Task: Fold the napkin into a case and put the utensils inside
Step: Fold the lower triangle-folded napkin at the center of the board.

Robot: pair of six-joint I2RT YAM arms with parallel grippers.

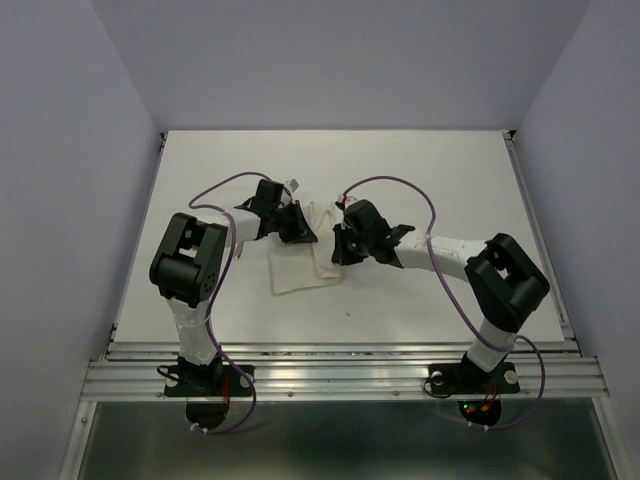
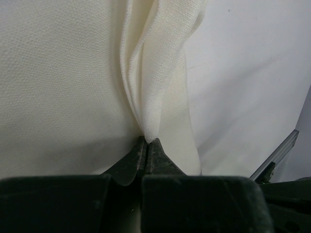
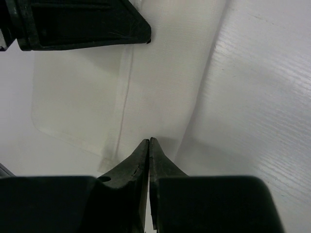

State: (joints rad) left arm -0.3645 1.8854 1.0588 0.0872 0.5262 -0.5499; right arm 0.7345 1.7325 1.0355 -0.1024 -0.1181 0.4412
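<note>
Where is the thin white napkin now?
Top view: the thin white napkin lies mid-table between the left gripper, pinching its fold, and the right gripper.

A thin, soft white rectangular napkin lies rumpled at the middle of the flat white tabletop. The black two-finger left gripper pinches a fold near its middle, and the black right gripper sits at its right edge. Thin purple cables loop from both arms. A ribbed aluminium rail spans the near edge.

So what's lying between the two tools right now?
The napkin: in the top view its bunched upper part spans the gap between the left tool, which pinches a fold, and the right tool.
</note>
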